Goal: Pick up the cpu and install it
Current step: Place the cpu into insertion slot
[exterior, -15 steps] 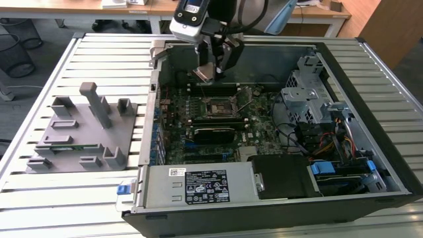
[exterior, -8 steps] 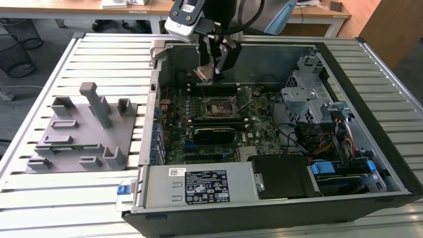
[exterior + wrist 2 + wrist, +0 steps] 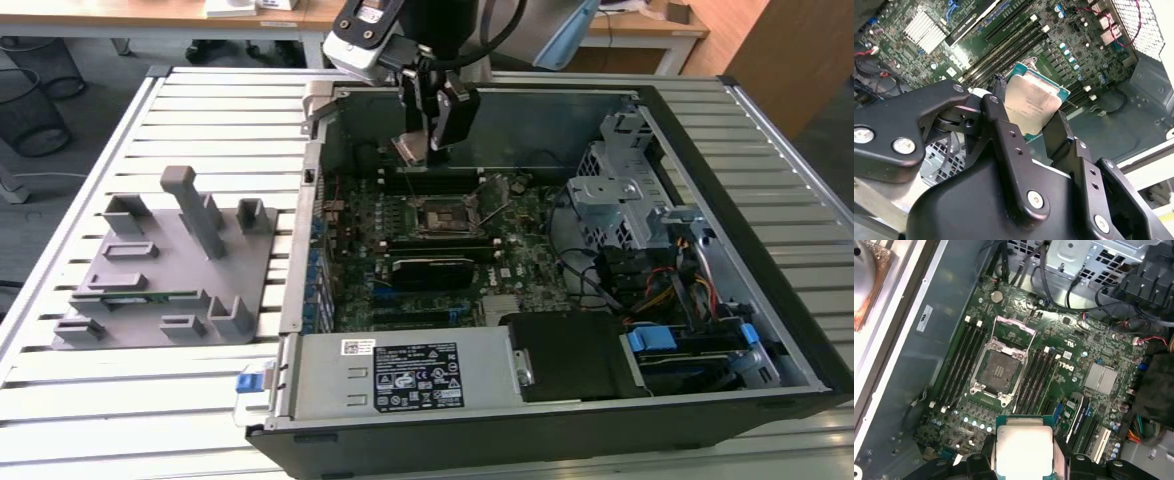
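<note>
The cpu (image 3: 1031, 102) is clamped between the two black fingers (image 3: 1004, 130) of the gripper (image 3: 1029, 114), which are closed onto two opposite edges of it. It hangs in the air inside the open case (image 3: 534, 440), above the motherboard (image 3: 354, 282) and touching nothing else.

The chip is square, so it has no long axis. In both wrist views its silvery metal top faces the camera, with a thin green rim around it. In the first wrist view the cpu (image 3: 1022, 450) lies nearly flat-on to the lens between the fingers (image 3: 979, 465), and the frame edge cuts off one side. The edges under the fingers are hidden in both wrist views, and so is the underside.

In the exterior view the gripper (image 3: 430, 140) stands in the upper middle of the frame, over the back of the board. There the cpu (image 3: 412, 150) is a small pale sliver and its tilt is hard to make out.

The socket (image 3: 999, 371) is apart from the chip, with its metal frame swung open and its contact field showing. In the exterior view the socket (image 3: 438, 217) lies just below the gripper in the frame.

The case rests on a slatted table (image 3: 134, 400), and a grey fixture tray (image 3: 167, 270) sits at the exterior view's left.
</note>
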